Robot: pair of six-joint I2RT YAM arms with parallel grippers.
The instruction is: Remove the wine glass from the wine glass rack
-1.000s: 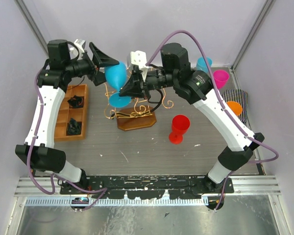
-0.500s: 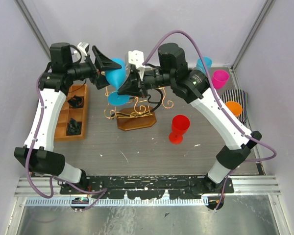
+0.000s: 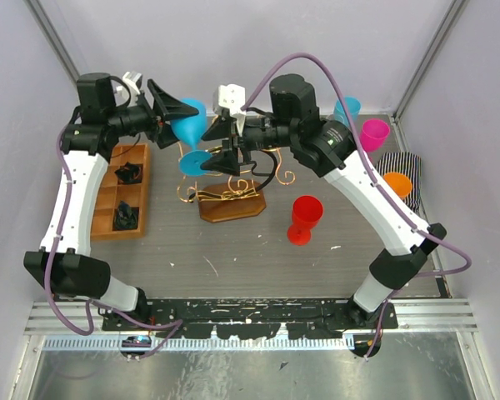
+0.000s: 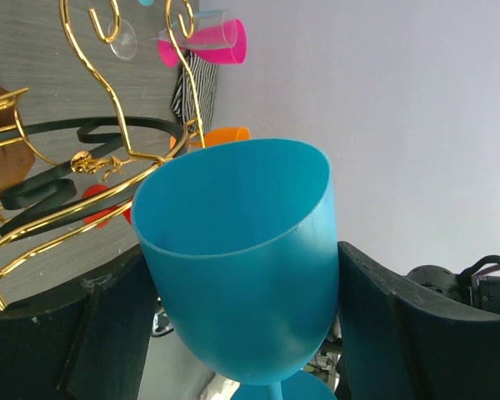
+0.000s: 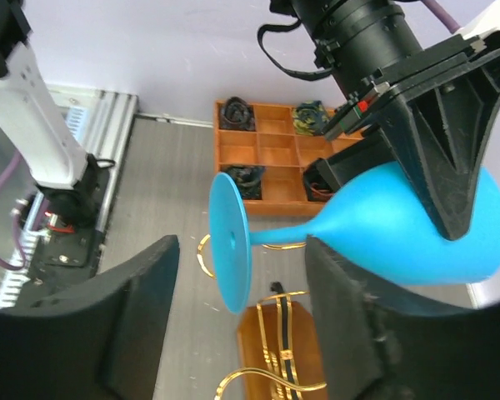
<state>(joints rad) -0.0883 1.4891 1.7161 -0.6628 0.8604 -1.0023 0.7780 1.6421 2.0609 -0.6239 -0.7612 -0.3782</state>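
Wine glass (image 3: 192,125) now rides in my left gripper (image 3: 182,121) alone, pinched at the bowl, since my right gripper (image 3: 221,143) has spread wide, letting go of the glass's foot.

Rears the left arm (image 3: 71,192) up steeply from its base, then bends the wrist level toward the middle. Grips with the left tool (image 3: 186,119), black fingers (image 4: 400,333) pressed on either side of the wine glass (image 3: 190,129) bowl. Arches the right arm (image 3: 377,200) up and across from the other side, wrist level too. Holds the right tool (image 3: 222,142) spread wide, fingers (image 5: 125,325) on either side of the glass's foot and not closed on it, close to the left tool.
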